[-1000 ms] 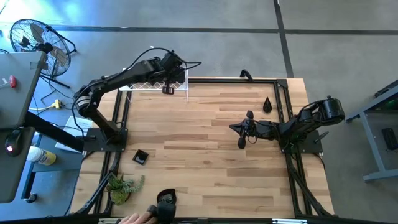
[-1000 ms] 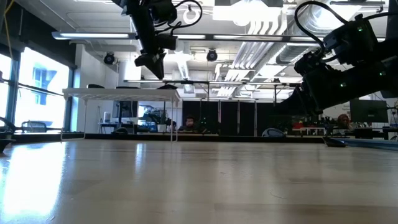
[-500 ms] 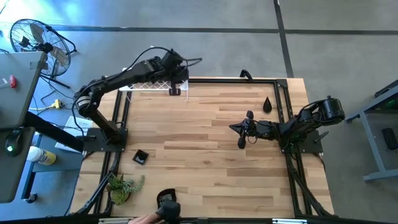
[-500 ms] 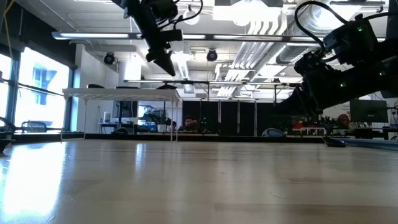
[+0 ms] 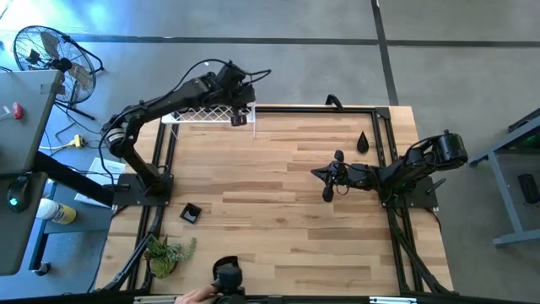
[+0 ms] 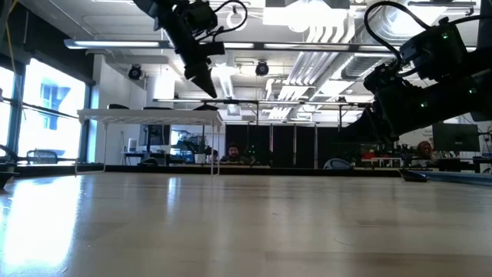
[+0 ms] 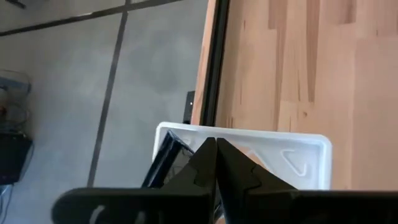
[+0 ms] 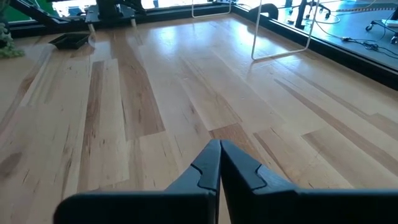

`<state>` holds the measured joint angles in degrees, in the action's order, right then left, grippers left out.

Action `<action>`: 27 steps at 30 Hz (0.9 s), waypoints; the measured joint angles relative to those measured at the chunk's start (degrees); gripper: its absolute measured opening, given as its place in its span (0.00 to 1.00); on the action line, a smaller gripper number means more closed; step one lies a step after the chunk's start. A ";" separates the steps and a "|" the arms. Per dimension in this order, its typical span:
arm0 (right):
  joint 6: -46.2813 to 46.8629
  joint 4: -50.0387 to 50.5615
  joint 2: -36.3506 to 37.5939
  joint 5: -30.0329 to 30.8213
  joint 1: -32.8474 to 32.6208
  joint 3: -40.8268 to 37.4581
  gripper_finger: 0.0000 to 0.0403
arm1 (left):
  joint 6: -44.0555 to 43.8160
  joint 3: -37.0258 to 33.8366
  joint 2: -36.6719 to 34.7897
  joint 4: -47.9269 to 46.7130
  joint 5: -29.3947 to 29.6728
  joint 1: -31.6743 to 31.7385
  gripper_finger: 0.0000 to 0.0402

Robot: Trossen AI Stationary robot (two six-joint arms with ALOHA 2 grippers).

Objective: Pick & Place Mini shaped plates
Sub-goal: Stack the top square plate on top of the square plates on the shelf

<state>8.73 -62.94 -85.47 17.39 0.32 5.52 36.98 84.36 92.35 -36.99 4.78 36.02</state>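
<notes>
Above the white rack [image 5: 205, 113], I'm holding the left end effector [image 5: 239, 120] closed and seemingly empty, clearing it.

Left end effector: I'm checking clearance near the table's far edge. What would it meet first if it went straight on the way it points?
Judging by the left wrist view, the shut left end effector points down at the white lattice wire rack, so probably that; depth is unclear.

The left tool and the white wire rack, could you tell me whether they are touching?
Apart. In the low view the left tool, shut and empty, hangs well above the white wire rack, with open room background between them.
</notes>
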 joint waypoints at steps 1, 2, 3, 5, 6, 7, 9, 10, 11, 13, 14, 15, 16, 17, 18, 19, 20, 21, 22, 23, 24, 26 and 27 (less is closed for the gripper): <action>0.03 -0.01 0.00 0.02 0.01 0.00 0.01 | -0.12 0.00 0.44 0.04 0.03 -0.01 0.00; 0.07 -0.02 0.00 0.02 0.02 0.00 0.01 | -0.25 0.02 1.06 0.25 0.04 -0.03 0.00; 0.07 -0.03 0.00 0.00 0.02 0.00 0.01 | -0.83 0.01 1.60 0.02 -0.05 -0.03 0.00; 0.09 -0.15 0.00 -0.09 0.02 0.00 0.01 | -1.28 -0.07 2.55 -0.88 0.00 0.10 0.00; 0.10 -0.15 0.00 -0.12 0.00 0.00 0.01 | -1.26 -0.04 2.96 -0.31 0.30 -0.05 0.00; 0.13 -0.14 0.00 -0.32 0.01 0.00 0.01 | -1.21 0.00 3.21 -0.04 0.48 -0.01 0.00; 0.17 -0.17 0.00 -0.74 0.01 0.00 0.01 | -1.16 -0.04 3.31 -0.30 0.50 -0.01 0.00; 0.17 -0.17 0.00 -0.84 0.01 0.00 0.00 | -0.91 -0.04 3.30 0.38 0.53 -0.01 0.00; 0.17 -0.16 0.00 -1.03 0.01 0.00 0.00 | -0.81 -0.02 3.29 1.11 0.57 -0.01 0.00; 0.04 -0.17 0.00 -1.16 0.02 0.00 0.01 | -0.89 -0.02 3.29 1.46 0.55 -0.01 0.00; 0.00 -0.17 0.00 -1.18 0.00 0.00 0.01 | -1.31 -0.02 3.29 1.44 0.38 0.03 0.00; -0.02 -0.17 0.00 -1.18 0.01 0.00 0.01 | -1.66 -0.02 3.29 1.35 0.04 0.28 0.00; -0.01 -0.20 0.00 -1.18 0.01 0.00 0.01 | -2.11 -0.02 3.29 1.03 -0.35 0.68 0.00; 0.00 -0.21 0.00 -1.16 0.01 0.00 0.02 | -2.65 -0.02 3.29 0.36 -0.87 0.95 0.00; 0.00 -0.23 0.00 -1.16 0.01 0.00 0.02 | -2.84 -0.02 3.29 -0.30 -1.20 1.35 0.00; 0.00 -0.29 0.00 -1.19 0.01 0.00 0.01 | -2.97 -0.02 3.29 -0.74 -1.48 1.75 0.00; 0.00 -0.31 -0.02 -1.26 0.00 0.00 0.01 | -2.99 -0.02 3.29 -0.90 -1.51 1.99 0.00; 0.00 -0.31 0.00 -1.27 0.01 0.00 0.01 | -3.16 -0.02 3.29 -0.75 -1.47 2.02 0.00; 0.00 -0.31 0.00 -1.27 0.01 0.00 0.01 | -3.22 -0.02 3.29 -0.40 -1.45 2.04 0.00; 0.01 -0.31 0.00 -1.28 0.01 0.00 0.00 | -3.22 -0.02 3.29 0.06 -1.44 1.93 0.00; 0.00 -0.32 0.00 -1.29 0.00 0.00 0.00 | -3.22 -0.02 3.29 0.59 -1.44 1.87 0.00; 0.00 -0.31 0.00 -1.29 0.01 0.00 0.01 | -3.80 0.01 3.22 1.08 -1.42 1.36 0.00; 0.00 -0.31 0.00 -1.29 0.00 0.00 0.01 | -4.37 0.21 3.12 0.68 -1.41 1.22 0.00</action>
<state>8.73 -63.24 -85.47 16.10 0.32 5.52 32.61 84.57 95.46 -36.31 3.37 37.24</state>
